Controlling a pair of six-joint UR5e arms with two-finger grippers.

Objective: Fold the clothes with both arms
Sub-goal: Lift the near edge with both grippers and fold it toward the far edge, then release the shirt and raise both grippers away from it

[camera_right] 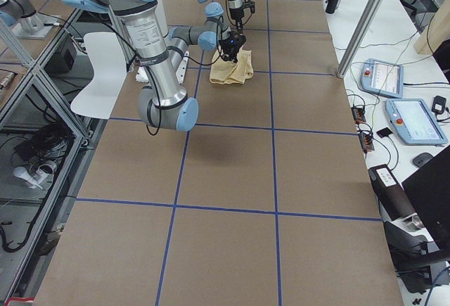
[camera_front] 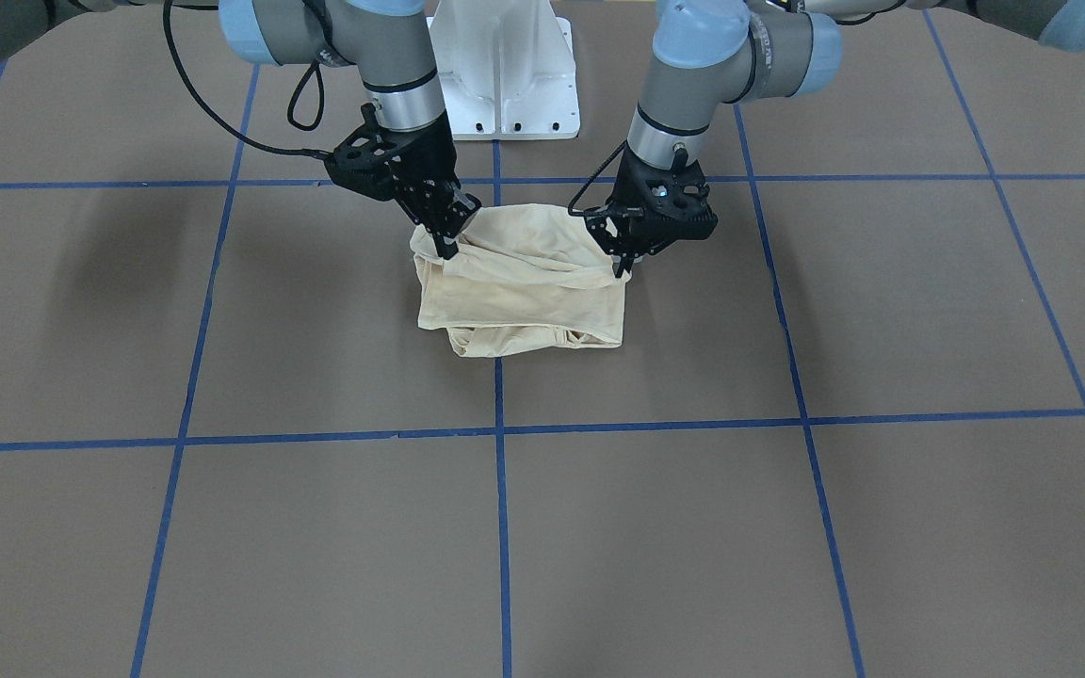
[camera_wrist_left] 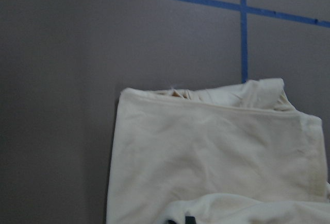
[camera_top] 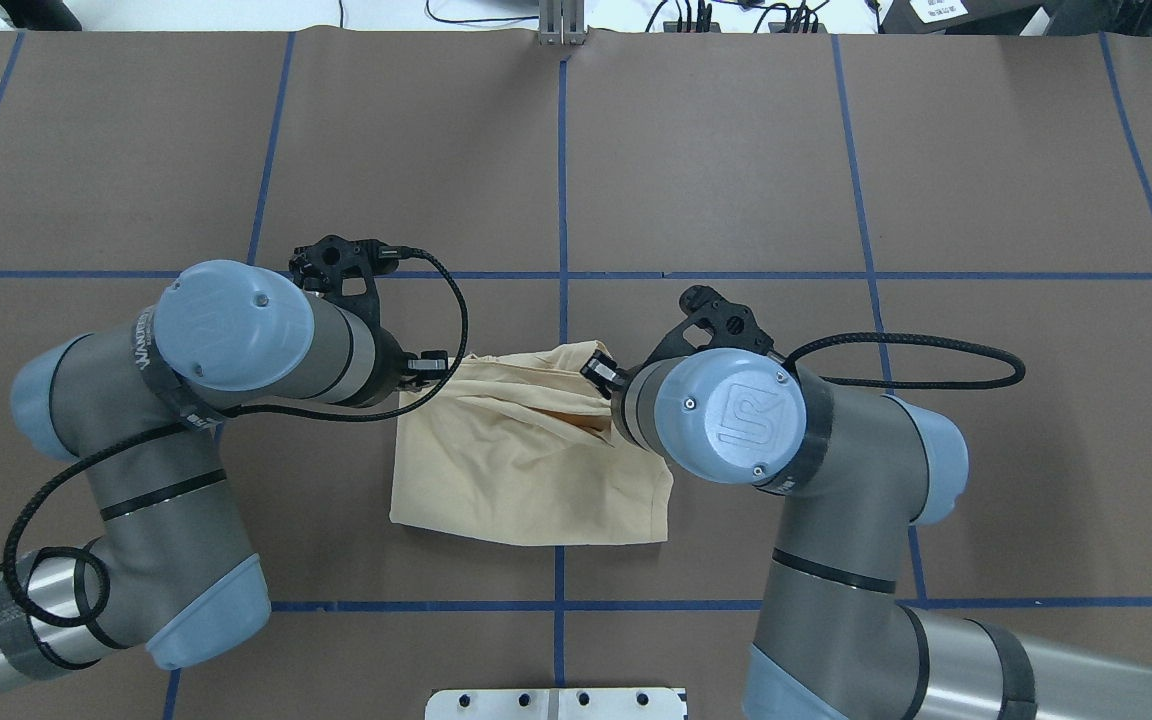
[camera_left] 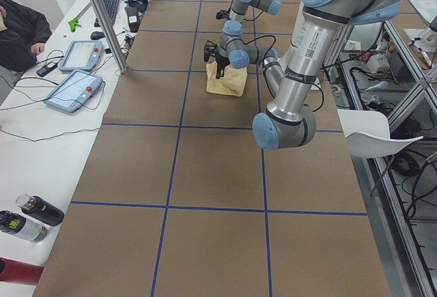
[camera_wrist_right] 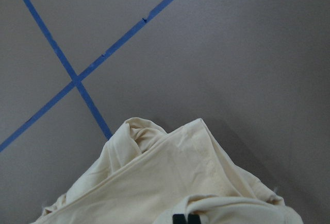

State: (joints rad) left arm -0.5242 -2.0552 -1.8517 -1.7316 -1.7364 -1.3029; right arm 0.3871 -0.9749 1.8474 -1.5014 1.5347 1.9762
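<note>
Shirt (camera_front: 524,292) pinched by left gripper (camera_front: 622,268) and right gripper (camera_front: 448,247), plainest from front.

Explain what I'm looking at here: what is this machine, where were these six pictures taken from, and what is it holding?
It is a robot with two jointed arms at a brown table marked with blue tape lines. One picture faces the robot from across the table, one looks down from behind it, two look along the table from its ends, and two come from cameras on the wrists. On the table lies a cream shirt, partly folded into a rough bundle. The left arm and the right arm each end in black two-finger jaws; both pairs are shut on the shirt's top layer, one at each side, holding it raised above the rest.
</note>
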